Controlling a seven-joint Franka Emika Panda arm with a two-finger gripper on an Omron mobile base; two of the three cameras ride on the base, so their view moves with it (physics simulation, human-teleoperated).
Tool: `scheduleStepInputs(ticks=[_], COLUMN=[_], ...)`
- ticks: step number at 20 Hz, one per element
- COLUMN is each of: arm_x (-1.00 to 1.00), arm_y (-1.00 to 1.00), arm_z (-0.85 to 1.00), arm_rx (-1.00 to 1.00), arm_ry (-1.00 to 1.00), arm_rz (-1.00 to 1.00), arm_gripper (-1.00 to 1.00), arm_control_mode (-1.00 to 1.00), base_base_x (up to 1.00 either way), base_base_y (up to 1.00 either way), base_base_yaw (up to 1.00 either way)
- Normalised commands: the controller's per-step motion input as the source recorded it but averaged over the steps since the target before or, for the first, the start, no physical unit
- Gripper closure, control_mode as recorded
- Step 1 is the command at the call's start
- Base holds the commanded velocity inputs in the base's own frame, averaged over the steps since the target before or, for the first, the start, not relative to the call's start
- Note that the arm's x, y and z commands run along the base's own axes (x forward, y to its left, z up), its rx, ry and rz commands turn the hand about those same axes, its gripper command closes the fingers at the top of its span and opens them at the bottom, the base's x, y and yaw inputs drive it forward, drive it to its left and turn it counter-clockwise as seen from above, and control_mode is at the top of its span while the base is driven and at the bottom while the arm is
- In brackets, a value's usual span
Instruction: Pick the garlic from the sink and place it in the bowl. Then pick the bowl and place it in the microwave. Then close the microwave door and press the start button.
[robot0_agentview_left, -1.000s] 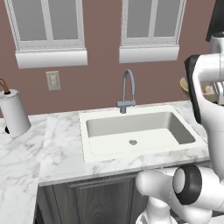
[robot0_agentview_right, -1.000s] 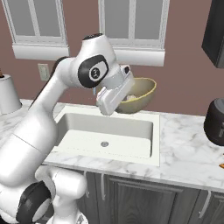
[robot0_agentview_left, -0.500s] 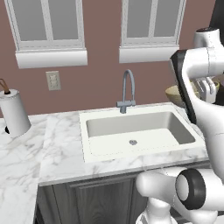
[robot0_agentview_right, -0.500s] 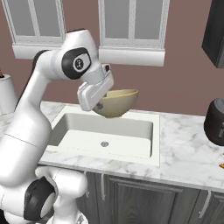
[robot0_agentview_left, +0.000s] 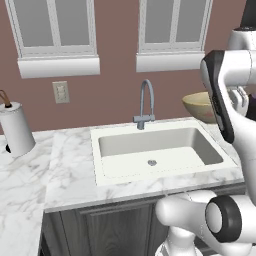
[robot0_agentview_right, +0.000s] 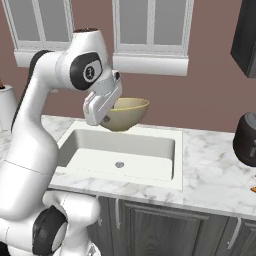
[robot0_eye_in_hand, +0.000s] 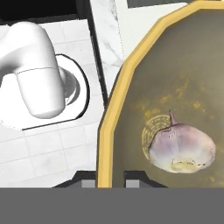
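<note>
The first stage is judged complete: the garlic (robot0_eye_in_hand: 181, 149) is seen lying on the inner floor of the bowl (robot0_agentview_right: 126, 113), and the sink (robot0_agentview_left: 159, 153) basin holds nothing but its drain. The second stage is in progress. The bowl is held clear of the surface (robot0_agentview_right: 215, 175), in the air above the sink near its back edge, roughly level. The hand (robot0_eye_in_hand: 109, 178) is pinched on the bowl's rim, one fingertip showing on each side of the yellow wall in the hand view. The faucet (robot0_agentview_left: 145, 102) stands at the back edge of the sink. Remaining work is judged to be: transfer of the bowl into the microwave, closing of the microwave door, and pressing of the start button.
</note>
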Motion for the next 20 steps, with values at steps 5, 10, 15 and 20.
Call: scheduleStepInputs(ticks=[5, 10, 15, 20], arm_x=[0.0, -0.09, -0.07, 0.0], arm_y=[0.19, 0.03, 0.02, 0.0], arm_z=[0.0, 0.0, 0.0, 0.0], arm_rx=[0.01, 0.03, 0.01, 0.0], arm_ry=[-0.14, -0.15, 0.0, 0.0], arm_rz=[0.0, 0.01, 0.01, 0.0], arm_gripper=[1.0, 1.0, 1.0, 1.0], arm_control_mode=[-1.0, -1.0, -1.0, 1.0], base_base_x=[0.0, 0.0, 0.0, 0.0], base_base_y=[0.0, 0.0, 0.0, 0.0], base_base_yaw=[0.0, 0.0, 0.0, 0.0])
